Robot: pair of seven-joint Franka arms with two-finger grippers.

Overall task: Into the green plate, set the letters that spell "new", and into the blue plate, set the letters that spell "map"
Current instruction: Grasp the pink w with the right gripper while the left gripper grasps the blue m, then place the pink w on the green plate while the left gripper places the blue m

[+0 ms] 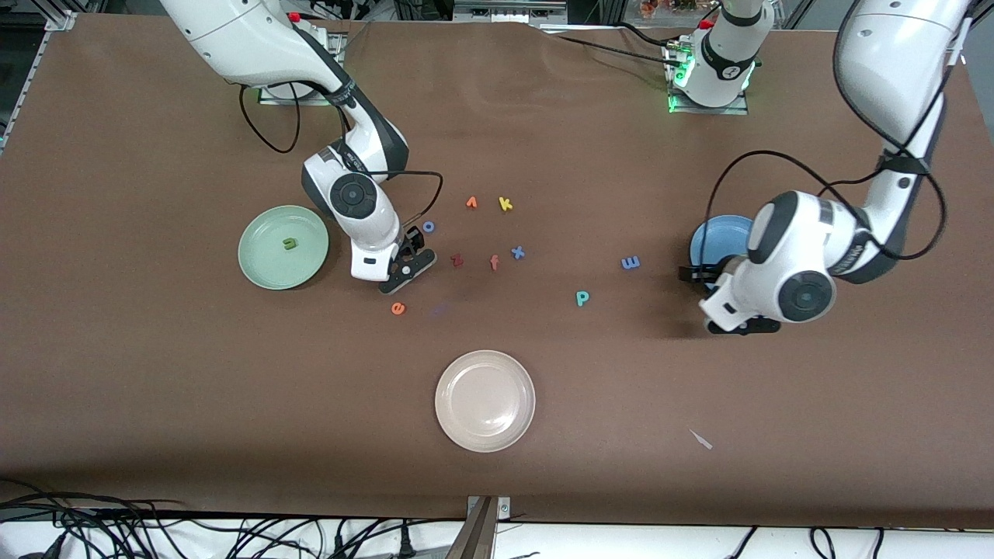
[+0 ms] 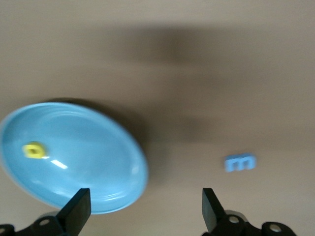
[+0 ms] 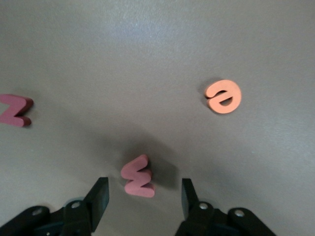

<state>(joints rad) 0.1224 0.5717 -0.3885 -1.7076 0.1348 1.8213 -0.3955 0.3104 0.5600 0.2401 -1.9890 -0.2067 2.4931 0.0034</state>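
1. We see the green n (image 1: 290,244) in the green plate (image 1: 264,268) toward the right arm's end; the orange e (image 1: 397,309) lies on the table, nearer the camera than the right gripper (image 1: 409,260).
2. Only the right wrist view shows the pink w (image 3: 138,177) lying flat, apart from both fingers; right gripper (image 3: 143,196) down by it, jaws apart, grasping nothing. The e (image 3: 223,97) and red z (image 3: 15,110) lie near.
3. Yellow a (image 2: 33,150) in the blue plate (image 2: 98,167) shows only in the left wrist view; in front view the left arm hides most of that plate (image 1: 718,233).
4. Left gripper (image 2: 145,209) over the plate's edge, released, empty.
5. Blue m (image 1: 630,262) and teal p (image 1: 582,297) lie on the table between the arms.
6. Strays: k (image 1: 505,204), x (image 1: 517,251), f (image 1: 494,262), beige plate (image 1: 485,401) nearest the camera.
7. No writing we can read besides the letters.
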